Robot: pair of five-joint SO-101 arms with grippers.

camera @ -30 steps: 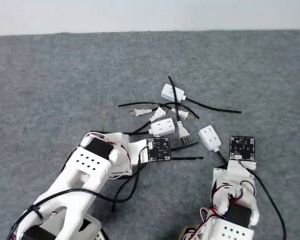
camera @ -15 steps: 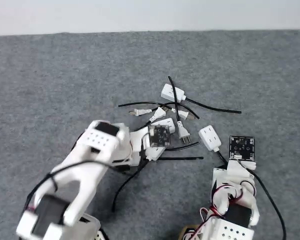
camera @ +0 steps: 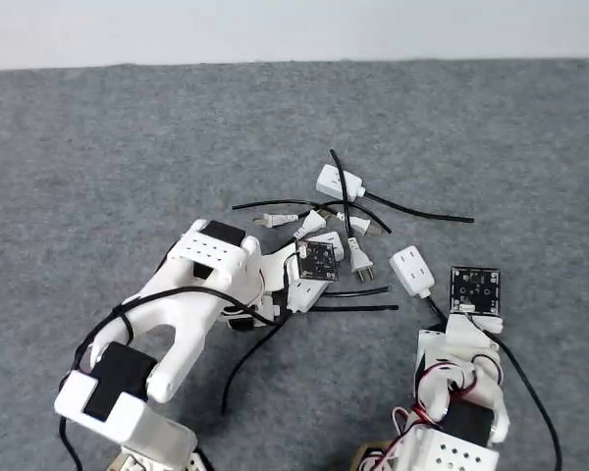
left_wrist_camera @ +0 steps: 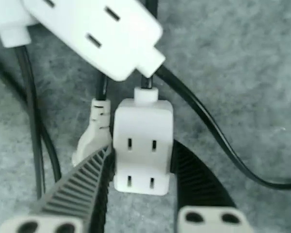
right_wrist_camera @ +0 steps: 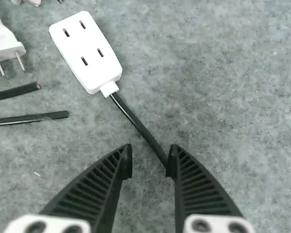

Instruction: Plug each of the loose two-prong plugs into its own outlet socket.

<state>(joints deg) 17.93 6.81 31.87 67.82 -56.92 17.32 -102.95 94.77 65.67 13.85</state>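
The left gripper (left_wrist_camera: 141, 151) clamps the held socket (left_wrist_camera: 143, 167). Its two ribbed fingers (left_wrist_camera: 89, 179) press the block's long sides, and the slots face the camera. The socket's cord leaves from the end away from the fingers. A small plug (left_wrist_camera: 93, 133) lies just beside the outer side of one finger. Just past the held socket sits a second socket (left_wrist_camera: 102, 34); I cannot tell which of the high view's sockets it is.

In the high view the left arm (camera: 177, 314) lies from 7 o'clock toward the centre. Its wrist covers the near left edge of the cluster on the grey mat (camera: 98, 147). From that wrist the far socket (camera: 339, 183) lies at 1 o'clock, its cord trailing toward 3 o'clock. The right socket (camera: 412, 269) lies at 3 o'clock, apart from the rest. Loose plugs (camera: 311, 224) lie at 12 o'clock, between wrist and far socket, none seated in a socket. A pronged plug (camera: 360, 259) lies between the wrist and the right socket, prongs toward 6 o'clock. Two cut cord ends (camera: 381, 291) lie side by side at 6 o'clock of it.

The right arm (camera: 456, 392) stands at 5 o'clock of the view. The right gripper (right_wrist_camera: 148, 156) has its fingers (right_wrist_camera: 104, 187) narrowly apart, gripping nothing. They straddle the black cord (right_wrist_camera: 136, 121) of the right socket, and one fingertip touches it.
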